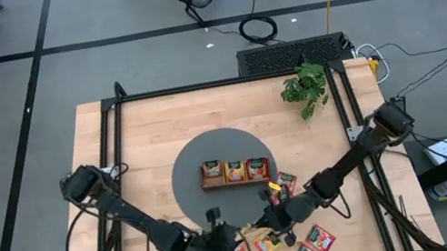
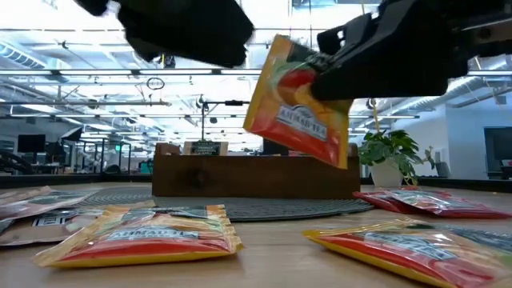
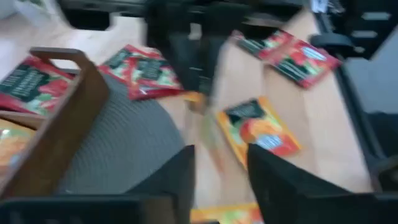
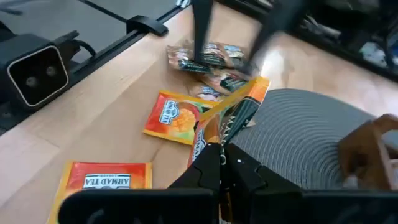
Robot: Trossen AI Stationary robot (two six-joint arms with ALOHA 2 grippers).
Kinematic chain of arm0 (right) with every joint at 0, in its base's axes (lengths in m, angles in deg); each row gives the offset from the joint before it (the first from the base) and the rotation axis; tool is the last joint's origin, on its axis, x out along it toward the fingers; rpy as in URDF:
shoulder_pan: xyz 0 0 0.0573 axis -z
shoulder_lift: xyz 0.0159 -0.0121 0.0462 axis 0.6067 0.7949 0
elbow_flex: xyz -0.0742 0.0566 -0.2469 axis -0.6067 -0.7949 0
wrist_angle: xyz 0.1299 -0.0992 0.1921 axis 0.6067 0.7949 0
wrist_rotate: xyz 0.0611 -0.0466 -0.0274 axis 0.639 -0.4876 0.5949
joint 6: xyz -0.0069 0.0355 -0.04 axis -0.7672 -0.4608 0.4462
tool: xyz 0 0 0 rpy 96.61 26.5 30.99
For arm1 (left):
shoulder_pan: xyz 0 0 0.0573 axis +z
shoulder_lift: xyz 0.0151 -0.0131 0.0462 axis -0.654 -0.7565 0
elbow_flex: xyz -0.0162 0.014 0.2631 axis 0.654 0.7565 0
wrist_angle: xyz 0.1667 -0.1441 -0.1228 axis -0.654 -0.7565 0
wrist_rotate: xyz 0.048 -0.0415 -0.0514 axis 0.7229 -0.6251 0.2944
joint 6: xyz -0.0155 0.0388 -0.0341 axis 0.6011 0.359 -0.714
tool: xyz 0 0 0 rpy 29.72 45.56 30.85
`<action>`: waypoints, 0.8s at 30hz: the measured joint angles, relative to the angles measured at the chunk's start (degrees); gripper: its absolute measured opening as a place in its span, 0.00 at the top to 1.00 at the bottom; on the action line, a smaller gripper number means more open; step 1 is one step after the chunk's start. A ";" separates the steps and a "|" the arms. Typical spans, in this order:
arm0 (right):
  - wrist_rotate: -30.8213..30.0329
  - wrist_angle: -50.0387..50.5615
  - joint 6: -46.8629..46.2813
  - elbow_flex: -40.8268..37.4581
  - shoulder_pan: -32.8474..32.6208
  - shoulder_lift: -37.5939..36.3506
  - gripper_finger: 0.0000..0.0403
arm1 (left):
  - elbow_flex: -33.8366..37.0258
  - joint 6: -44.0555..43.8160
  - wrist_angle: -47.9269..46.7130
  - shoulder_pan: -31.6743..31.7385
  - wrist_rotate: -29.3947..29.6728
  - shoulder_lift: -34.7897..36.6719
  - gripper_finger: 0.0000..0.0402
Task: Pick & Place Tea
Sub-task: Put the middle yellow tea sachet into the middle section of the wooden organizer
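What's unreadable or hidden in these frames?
- Wooden tray: low view, its compartments hidden behind its own front wall.
- Right tool: right wrist view, held orange sachet edge-on, print unreadable.
- Left tool: left wrist view motion-blurred; red sachets labels illegible.
- High view: loose sachets too small to read; arms cover some.

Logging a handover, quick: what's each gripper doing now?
Left gripper: open, holding nothing.
Right gripper: shut on an orange tea sachet, lifted off the table.

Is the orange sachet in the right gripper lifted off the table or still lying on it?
Lifted. In the low view the orange sachet hangs tilted above the tray; the right gripper pinches its edge.
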 joint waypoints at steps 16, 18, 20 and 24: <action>-1.18 -1.03 0.23 0.04 -0.19 -0.03 1.00 | -0.02 -1.42 0.61 5.03 -8.19 0.00 0.48; -1.18 -1.12 0.37 0.07 -0.22 -0.05 1.00 | -0.04 -1.41 0.61 5.53 -8.41 0.00 0.56; -1.20 -0.93 0.48 0.07 -0.22 -0.05 1.00 | -0.04 -1.34 0.59 5.83 -8.96 0.00 0.67; -1.24 -0.99 0.76 0.07 -0.06 -0.05 1.00 | -0.11 0.52 0.64 5.95 -9.46 0.00 0.92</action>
